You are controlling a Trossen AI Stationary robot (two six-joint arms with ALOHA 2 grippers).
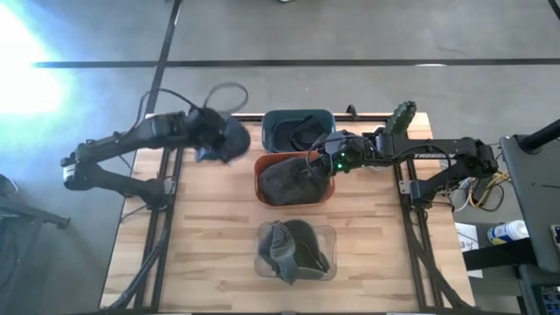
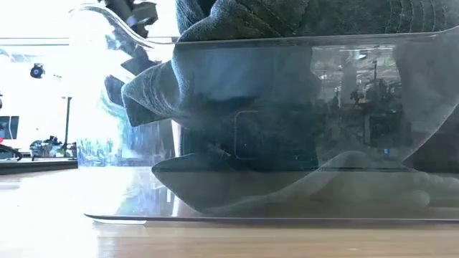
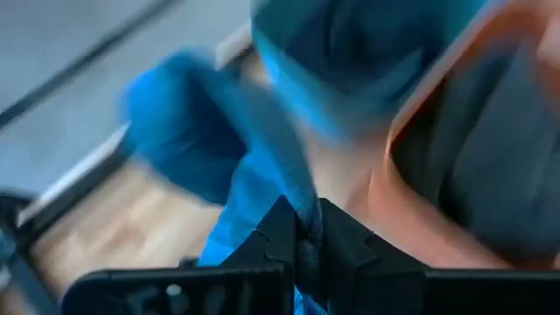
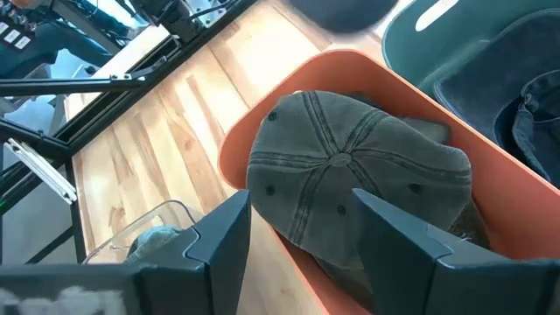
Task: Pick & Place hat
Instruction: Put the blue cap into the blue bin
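Above the orange bin [image 1: 259,179] my right hand [image 4: 302,223] hangs with fingers partly open over the grey hat [image 4: 350,179] lying crown-up inside it. My left hand [image 3: 302,236] is pinched shut on a blue hat [image 1: 223,140], off the desk's [image 1: 210,236] back-left corner. Soft, light cloth, I judge; it will sag, so pinching a fold of the crown or the stiffer brim seems best.

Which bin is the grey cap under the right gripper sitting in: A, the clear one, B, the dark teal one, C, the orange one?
C: in the right wrist view the grey cap lies inside the orange bin, with the open right gripper poised over it.
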